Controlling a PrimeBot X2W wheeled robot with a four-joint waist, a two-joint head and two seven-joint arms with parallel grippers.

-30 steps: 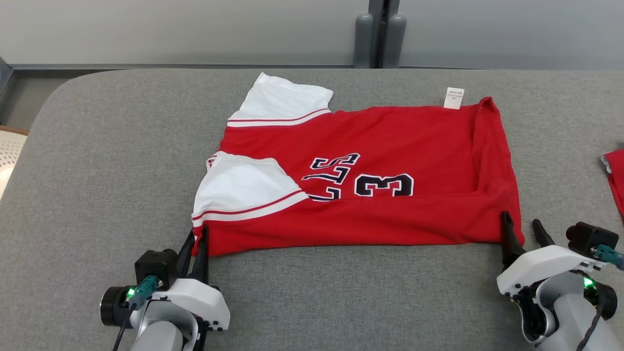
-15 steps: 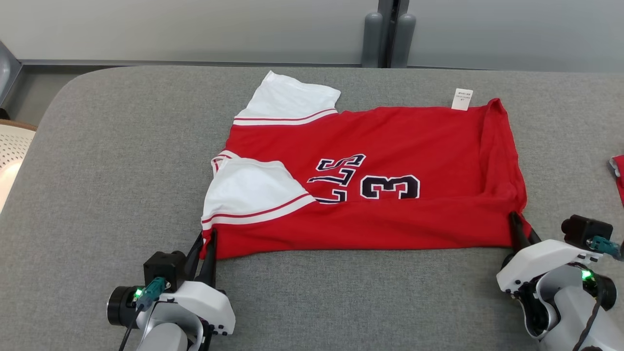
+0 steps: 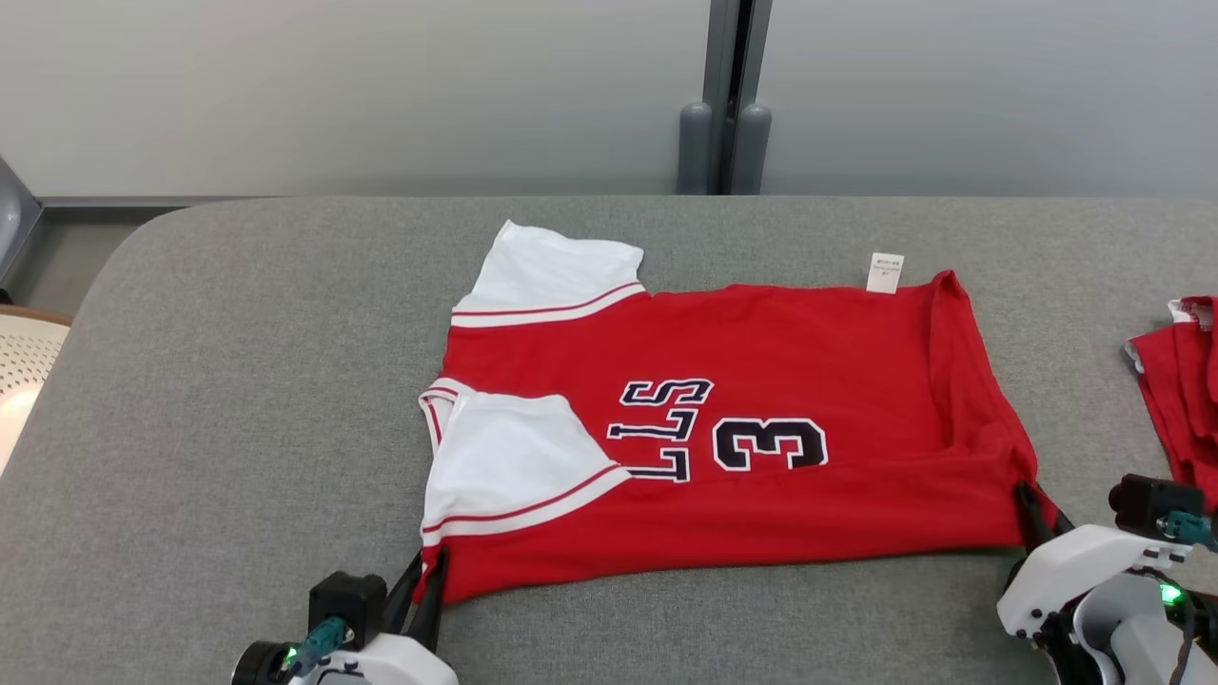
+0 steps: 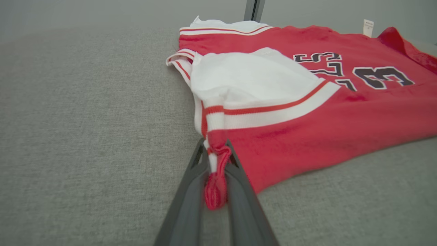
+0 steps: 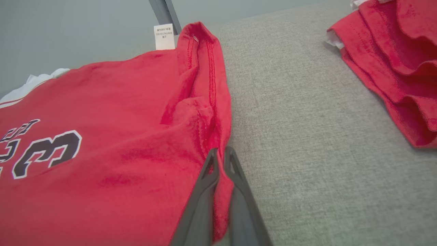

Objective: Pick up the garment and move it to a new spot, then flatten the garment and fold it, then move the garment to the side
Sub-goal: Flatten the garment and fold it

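Left end effector (image 3: 433,563) and right end effector (image 3: 1033,502) pinch near garment (image 3: 790,333) corners; red cloth (image 3: 1178,381), possibly clothing, rightward.

The right gripper (image 5: 220,152) pinches the red jersey (image 5: 119,136) by its near corner between its fingers (image 5: 200,194). The jersey lies on the grey table (image 5: 307,143), white tag (image 5: 164,36) far off. More red cloth (image 5: 392,58), maybe another shirt, lies apart.

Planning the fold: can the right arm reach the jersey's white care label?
Probably not yet: the right gripper is shut on the jersey at its near corner. Only cloth lies between it and the care label, so after letting go the way looks free.
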